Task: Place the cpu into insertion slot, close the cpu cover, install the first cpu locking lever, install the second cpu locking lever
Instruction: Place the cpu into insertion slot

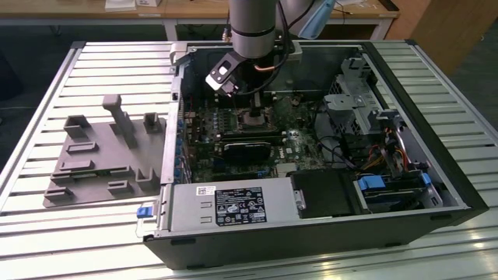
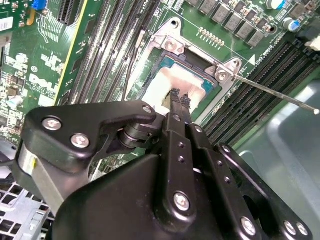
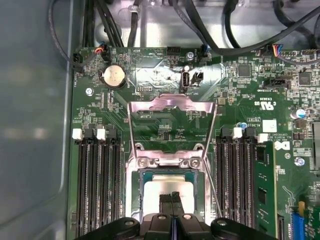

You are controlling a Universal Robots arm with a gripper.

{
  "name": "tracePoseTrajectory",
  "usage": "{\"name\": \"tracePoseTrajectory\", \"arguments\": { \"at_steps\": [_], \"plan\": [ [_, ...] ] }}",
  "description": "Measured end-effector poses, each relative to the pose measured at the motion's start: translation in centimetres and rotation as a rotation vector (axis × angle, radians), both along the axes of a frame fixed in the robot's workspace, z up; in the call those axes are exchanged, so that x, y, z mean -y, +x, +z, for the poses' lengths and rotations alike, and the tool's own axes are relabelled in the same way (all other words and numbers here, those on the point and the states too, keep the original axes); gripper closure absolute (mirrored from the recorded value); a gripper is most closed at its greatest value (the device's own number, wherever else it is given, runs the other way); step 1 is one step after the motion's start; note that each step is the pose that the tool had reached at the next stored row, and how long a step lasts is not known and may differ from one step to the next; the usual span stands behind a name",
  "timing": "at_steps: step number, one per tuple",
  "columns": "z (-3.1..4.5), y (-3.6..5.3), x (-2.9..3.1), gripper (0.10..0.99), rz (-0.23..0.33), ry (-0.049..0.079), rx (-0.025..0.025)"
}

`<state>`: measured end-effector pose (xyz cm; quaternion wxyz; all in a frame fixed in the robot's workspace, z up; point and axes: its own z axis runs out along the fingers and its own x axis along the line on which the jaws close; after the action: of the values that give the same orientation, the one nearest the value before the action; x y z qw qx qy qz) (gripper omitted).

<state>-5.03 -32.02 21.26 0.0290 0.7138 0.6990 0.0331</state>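
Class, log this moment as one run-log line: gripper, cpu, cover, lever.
gripper: shut, tips at the cpu top | cpu: lying in insertion slot | cpu cover: raised open | locking lever: unlatched, sticking out

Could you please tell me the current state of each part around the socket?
cpu: lying in the insertion slot, uncovered.
cpu cover: open, swung back off the slot.
locking lever: unlatched, sticking out.
claw: shut, tips over the cpu.
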Motion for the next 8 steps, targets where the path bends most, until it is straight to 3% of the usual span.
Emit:
{"name": "tracePoseTrajectory", "arguments": {
  "at_steps": [8],
  "plan": [
    [1.68, 0.00, 0.00, 0.984, 0.000, 0.000, 0.0002]
  ]
}}
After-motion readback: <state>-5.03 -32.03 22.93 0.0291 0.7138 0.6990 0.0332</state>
